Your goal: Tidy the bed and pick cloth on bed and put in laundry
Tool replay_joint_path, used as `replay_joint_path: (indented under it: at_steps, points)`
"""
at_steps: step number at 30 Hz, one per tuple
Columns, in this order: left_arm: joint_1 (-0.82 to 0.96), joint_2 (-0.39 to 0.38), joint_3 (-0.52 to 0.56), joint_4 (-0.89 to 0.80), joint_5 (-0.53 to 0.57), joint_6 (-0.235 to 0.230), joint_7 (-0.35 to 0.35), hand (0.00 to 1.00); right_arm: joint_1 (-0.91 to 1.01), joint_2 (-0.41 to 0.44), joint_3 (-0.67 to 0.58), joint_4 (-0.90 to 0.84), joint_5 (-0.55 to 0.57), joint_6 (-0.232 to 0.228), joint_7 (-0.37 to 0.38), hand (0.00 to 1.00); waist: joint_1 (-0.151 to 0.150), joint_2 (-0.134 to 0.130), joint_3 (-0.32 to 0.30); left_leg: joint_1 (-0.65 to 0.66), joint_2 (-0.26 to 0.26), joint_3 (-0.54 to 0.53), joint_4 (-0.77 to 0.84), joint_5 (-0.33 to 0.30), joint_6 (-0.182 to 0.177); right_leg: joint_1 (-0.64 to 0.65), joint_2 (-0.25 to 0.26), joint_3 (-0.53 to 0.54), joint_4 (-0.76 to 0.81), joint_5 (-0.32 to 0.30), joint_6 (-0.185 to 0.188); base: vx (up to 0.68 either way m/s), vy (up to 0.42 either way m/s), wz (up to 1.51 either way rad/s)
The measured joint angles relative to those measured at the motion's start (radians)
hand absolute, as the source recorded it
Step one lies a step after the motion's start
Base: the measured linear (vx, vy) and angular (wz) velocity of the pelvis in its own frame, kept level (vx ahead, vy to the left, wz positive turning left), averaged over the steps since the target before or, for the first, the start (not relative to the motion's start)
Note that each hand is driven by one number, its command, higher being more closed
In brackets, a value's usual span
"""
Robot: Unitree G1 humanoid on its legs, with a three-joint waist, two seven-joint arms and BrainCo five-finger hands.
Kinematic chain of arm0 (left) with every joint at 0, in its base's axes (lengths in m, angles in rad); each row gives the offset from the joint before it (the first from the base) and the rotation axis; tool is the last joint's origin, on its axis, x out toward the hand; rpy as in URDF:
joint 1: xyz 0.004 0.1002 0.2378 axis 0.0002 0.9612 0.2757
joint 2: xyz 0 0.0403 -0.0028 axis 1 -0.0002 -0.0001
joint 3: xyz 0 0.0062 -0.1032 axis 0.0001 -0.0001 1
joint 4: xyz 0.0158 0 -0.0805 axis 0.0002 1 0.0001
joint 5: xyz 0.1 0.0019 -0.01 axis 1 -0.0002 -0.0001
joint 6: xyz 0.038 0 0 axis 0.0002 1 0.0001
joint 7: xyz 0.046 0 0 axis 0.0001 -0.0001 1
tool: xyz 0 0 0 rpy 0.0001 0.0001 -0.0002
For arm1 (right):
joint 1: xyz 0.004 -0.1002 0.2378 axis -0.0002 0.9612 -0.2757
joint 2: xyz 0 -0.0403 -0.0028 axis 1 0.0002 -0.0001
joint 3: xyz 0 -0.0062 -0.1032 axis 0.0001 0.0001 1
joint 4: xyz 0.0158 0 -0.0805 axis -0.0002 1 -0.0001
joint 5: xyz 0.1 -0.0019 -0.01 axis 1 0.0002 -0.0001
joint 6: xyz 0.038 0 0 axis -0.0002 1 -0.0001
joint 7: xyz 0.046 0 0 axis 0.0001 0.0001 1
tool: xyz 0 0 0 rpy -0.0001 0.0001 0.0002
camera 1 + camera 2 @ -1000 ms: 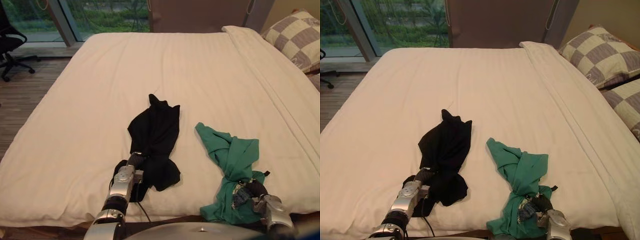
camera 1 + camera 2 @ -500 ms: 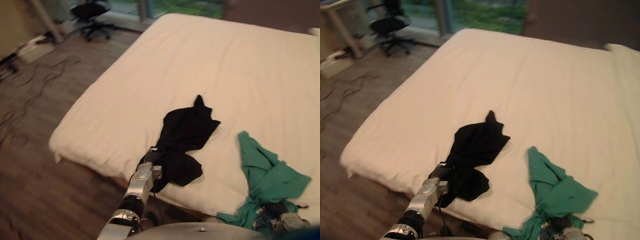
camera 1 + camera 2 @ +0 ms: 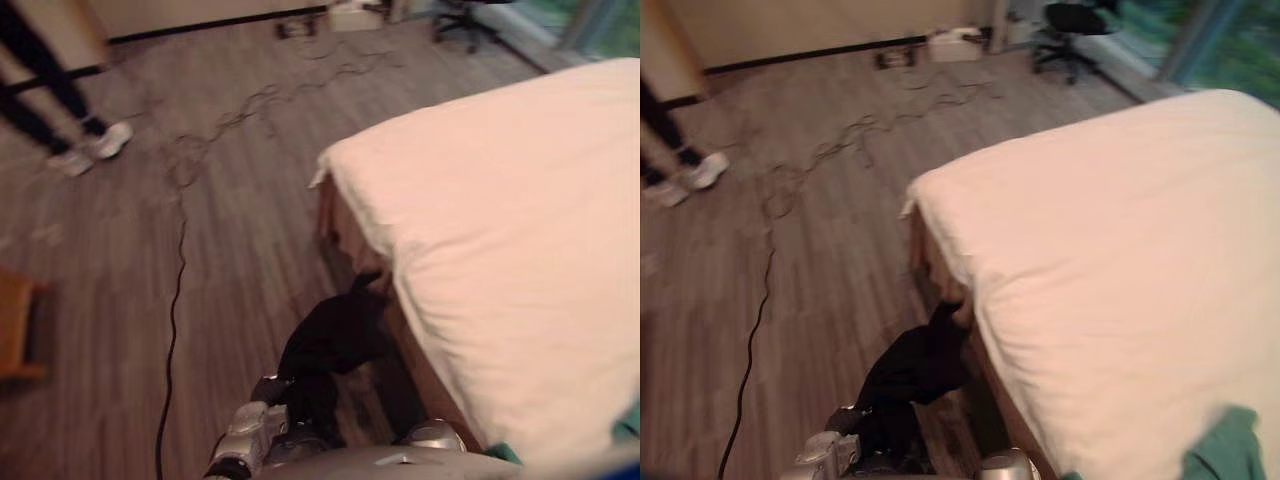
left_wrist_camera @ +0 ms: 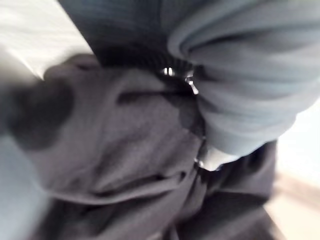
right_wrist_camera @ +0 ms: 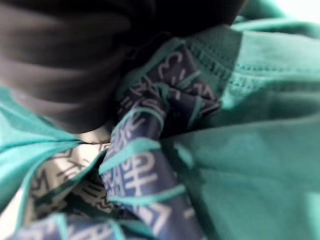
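A black cloth hangs bunched from my left hand, low over the wooden floor just beside the bed's side. The left wrist view has that black cloth crumpled tight against the hand's dark cover. A green cloth shows at the near right edge of the white bed. In the right wrist view the green cloth, with a dark printed patch, is gathered right against my right hand.
A person's legs and pale shoes stand at the far left on the floor. Loose cables trail across the boards. An office chair and a white box are by the far wall. A wooden piece sits at left.
The whole view has swung left, from the bed to the floor. The black cloth has left the mattress and hangs beside the bed. The green cloth stays in my right hand.
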Motion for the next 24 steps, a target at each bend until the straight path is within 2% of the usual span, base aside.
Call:
replay_joint_path:
  at_steps: [2, 5, 6, 7, 8, 9, 10, 12, 14, 17, 22, 23, 24]
  points:
    - [-0.003, 0.001, -0.002, 0.026, 0.001, 0.004, -0.003, 1.0, 0.049, 0.019, 0.007, 0.034, -0.001, 0.0, 0.0, 1.0, -0.01, -0.003, -0.002, 0.024, -0.029, -0.107, -0.046, 0.033, -0.026, -0.023, 0.08, 0.229, 0.049, -0.009, 0.013, -0.01, -0.055, 1.54]
    - [0.016, 0.009, 0.012, 0.013, 0.027, 0.001, -0.012, 1.0, 0.102, 0.045, 0.022, 0.069, -0.003, 0.0, 0.005, 1.0, -0.001, -0.028, -0.012, 0.055, -0.082, -0.211, -0.123, 0.091, -0.043, -0.021, 0.125, 0.388, 0.027, -0.009, 0.012, -0.01, -0.08, 1.13]
    - [0.026, 0.009, 0.022, 0.0, 0.036, 0.003, -0.013, 1.0, 0.106, 0.046, 0.025, 0.077, -0.003, 0.0, 0.01, 1.0, -0.002, -0.033, -0.015, 0.056, -0.091, -0.227, -0.136, 0.107, -0.037, -0.02, 0.134, 0.424, 0.008, -0.009, 0.011, 0.02, -0.079, 0.87]
    - [0.032, 0.004, 0.043, -0.013, 0.056, 0.01, -0.014, 1.0, 0.108, 0.054, 0.029, 0.102, 0.0, 0.001, 0.018, 1.0, -0.002, -0.036, -0.016, 0.05, -0.097, -0.265, -0.136, 0.124, -0.022, -0.014, 0.164, 0.482, -0.013, -0.009, -0.002, 0.02, -0.14, 0.88]
    - [0.034, 0.006, 0.045, -0.02, 0.084, 0.018, -0.015, 1.0, 0.126, 0.067, 0.05, 0.112, 0.011, 0.006, 0.021, 1.0, 0.002, -0.039, -0.018, 0.049, -0.102, -0.3, -0.136, 0.134, -0.021, 0.002, 0.198, 0.541, -0.029, -0.012, -0.006, 0.02, -0.156, 0.88]
    - [0.034, 0.008, 0.045, -0.022, 0.095, 0.022, -0.016, 1.0, 0.139, 0.074, 0.061, 0.113, 0.024, 0.01, 0.025, 1.0, 0.008, -0.039, -0.018, 0.05, -0.106, -0.317, -0.136, 0.138, -0.022, 0.005, 0.207, 0.559, -0.03, -0.012, -0.008, 0.01, -0.165, 0.78]
    - [0.035, 0.008, 0.046, -0.032, 0.116, 0.027, -0.02, 1.0, 0.164, 0.082, 0.072, 0.118, 0.036, 0.018, 0.044, 1.0, 0.027, -0.048, -0.022, 0.057, -0.112, -0.334, -0.137, 0.144, -0.02, 0.018, 0.208, 0.548, -0.029, -0.01, -0.018, -0.02, -0.107, 0.57]
    - [0.047, 0.007, 0.059, -0.048, 0.118, 0.028, -0.02, 1.0, 0.174, 0.082, 0.104, 0.141, 0.038, 0.047, 0.07, 1.0, 0.048, -0.051, -0.027, 0.061, -0.115, -0.348, -0.138, 0.145, -0.021, 0.034, 0.195, 0.495, -0.028, -0.011, -0.03, -0.02, -0.081, 0.46]
    - [0.051, 0.003, 0.095, -0.048, 0.118, 0.047, -0.017, 1.0, 0.174, 0.08, 0.139, 0.144, 0.046, 0.101, 0.092, 1.0, 0.061, -0.056, -0.033, 0.052, -0.115, -0.332, -0.138, 0.139, -0.012, 0.036, 0.184, 0.449, -0.032, -0.01, -0.032, 0.0, -0.048, 0.36]
    - [0.056, -0.006, 0.119, -0.046, 0.115, 0.046, -0.016, 1.0, 0.174, 0.077, 0.14, 0.159, 0.057, 0.16, 0.096, 1.0, 0.088, -0.055, -0.045, 0.054, -0.12, -0.319, -0.138, 0.14, -0.012, 0.051, 0.179, 0.441, -0.045, -0.007, -0.034, 0.02, -0.013, 0.16]
    - [0.059, -0.01, 0.116, -0.042, 0.119, 0.046, -0.016, 1.0, 0.174, 0.063, 0.14, 0.173, 0.057, 0.17, 0.096, 1.0, 0.087, -0.051, -0.059, 0.059, -0.137, -0.341, -0.137, 0.171, 0.015, 0.053, 0.171, 0.445, -0.043, -0.01, -0.025, 0.04, -0.016, 0.09]
    - [0.067, -0.012, 0.111, -0.008, 0.154, 0.04, -0.023, 1.0, 0.181, -0.006, 0.161, 0.11, 0.054, 0.209, 0.126, 1.0, 0.074, -0.032, -0.109, 0.065, -0.129, -0.302, -0.138, 0.125, -0.031, 0.063, 0.149, 0.53, -0.096, 0.04, 0.0, 0.0, -0.007, 0.04]
    - [0.067, -0.012, 0.111, -0.008, 0.154, 0.04, -0.023, 1.0, 0.181, -0.006, 0.161, 0.11, 0.054, 0.209, 0.126, 1.0, 0.074, -0.032, -0.109, 0.065, -0.129, -0.302, -0.138, 0.125, -0.031, 0.063, 0.149, 0.529, -0.096, 0.04, 0.0, 0.0, 0.0, 0.0]
